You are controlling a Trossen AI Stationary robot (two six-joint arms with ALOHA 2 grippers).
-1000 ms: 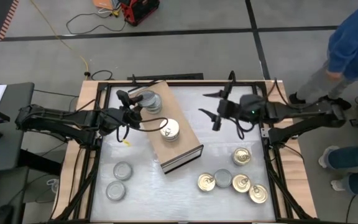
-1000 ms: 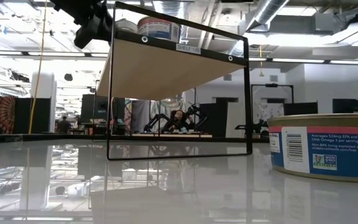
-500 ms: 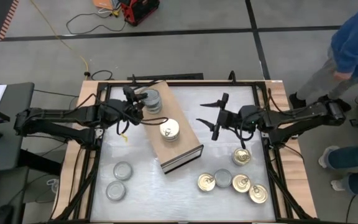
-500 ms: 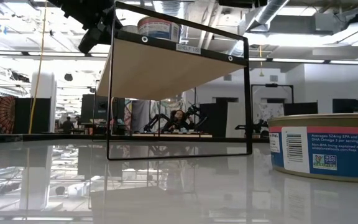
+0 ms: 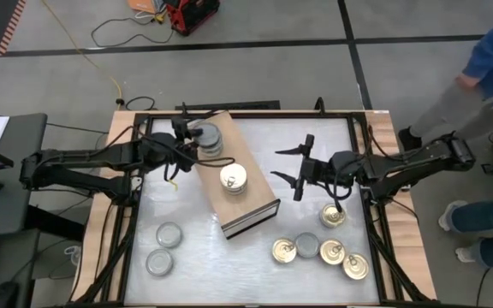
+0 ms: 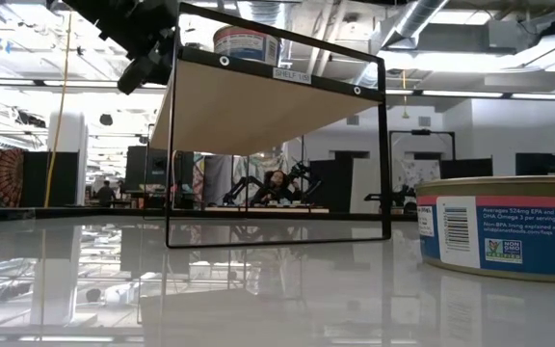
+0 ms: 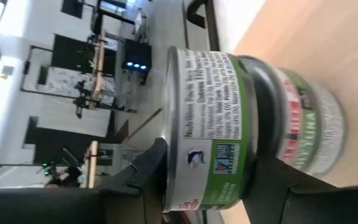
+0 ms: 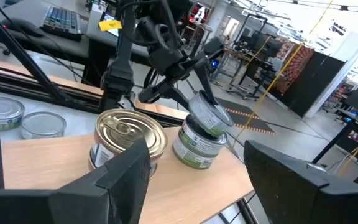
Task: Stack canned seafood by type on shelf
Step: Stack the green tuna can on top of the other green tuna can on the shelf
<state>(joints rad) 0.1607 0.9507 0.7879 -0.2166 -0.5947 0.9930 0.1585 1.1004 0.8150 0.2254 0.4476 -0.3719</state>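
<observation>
Overhead, the left arm [image 5: 84, 161] stretches in from the left edge of the worktop [image 5: 195, 248], lying nearly flat, its wrist reaching the far-left corner of the shelf [image 5: 238, 192]. The left gripper [image 5: 191, 141] is at the grey-topped stack [image 5: 205, 139] standing on that far end of the board. Its wrist view shows the two dark fingers [image 7: 145, 174] on either side of the top tin [image 7: 210, 130], a green-labelled can sitting tilted on the can below it [image 7: 303, 124]; the jaws are pinching that top tin. The right wrist view confirms it: the top can [image 8: 211, 117] sits askew on the lower one [image 8: 197, 146], with the left arm's fingers clasped round it.

The right arm [image 5: 400, 164] comes in from the right side, bent slightly, and its gripper [image 5: 300, 162] hovers over bare worktop just right of the shelf, touching nothing. Its jaws are spread wide, one finger pointing far, the other near, and they hold nothing.

On the shelf's middle stands a gold-topped stack [image 5: 234, 180]. Four gold pull-tab tins [image 5: 332, 248] lie on the worktop at near right, with one grey-topped tin [image 5: 306, 245] among them. Two more grey-topped tins [image 5: 164, 248] lie at near left. The low view shows the shelf's dark-framed open end [image 6: 277, 145] with a tin on top [image 6: 246, 43].
</observation>
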